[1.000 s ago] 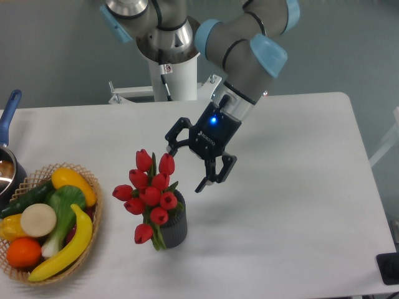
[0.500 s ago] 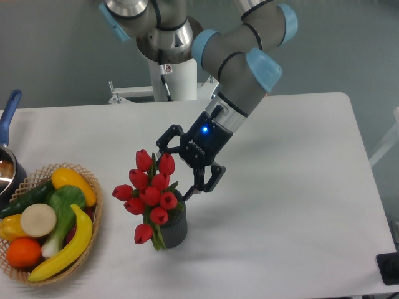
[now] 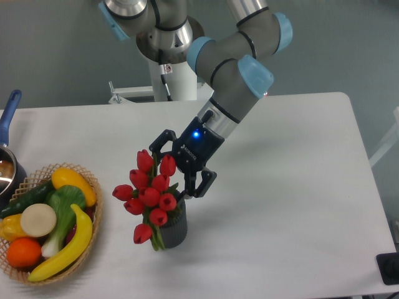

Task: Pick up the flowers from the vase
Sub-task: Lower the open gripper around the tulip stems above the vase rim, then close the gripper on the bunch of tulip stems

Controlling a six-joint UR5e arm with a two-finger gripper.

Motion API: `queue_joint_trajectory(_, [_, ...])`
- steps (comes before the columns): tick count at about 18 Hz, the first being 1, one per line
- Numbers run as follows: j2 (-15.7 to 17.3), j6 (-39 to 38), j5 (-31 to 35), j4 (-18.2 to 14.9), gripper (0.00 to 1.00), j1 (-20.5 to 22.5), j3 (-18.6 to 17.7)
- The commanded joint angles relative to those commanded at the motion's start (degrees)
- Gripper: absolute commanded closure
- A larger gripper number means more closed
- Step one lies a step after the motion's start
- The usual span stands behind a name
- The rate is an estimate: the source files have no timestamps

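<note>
- The tool is spread wide, one finger just behind the top buds, the other down by the rim on the right – nothing pinched yet.
- The flowers sit in the vase, red bunch leaning out to the left, wider than the mouth.
- Vase stands upright on the white counter, roughly mid-front.
- Progress, as I'd judge it: approach about done, grasp not made, lift not begun – so most of the job is left.
- Whether the fingers touch any bud I can't tell; they overlap from this angle.
- Left to do, imo: close on the stems or upper bunch, then pull straight up w/o dragging the vase along.
- Wicker basket w/ toy fruit & veg sits well off to the left, out of the way.
</note>
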Motion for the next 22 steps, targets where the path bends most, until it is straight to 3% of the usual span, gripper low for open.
queue_joint_trajectory(12, [-0.3,-0.5,-1.9,0.0,0.0,0.5,0.0])
queue_joint_trajectory(22, [-2.4,-1.8,-1.8,0.0,0.0,0.4,1.8])
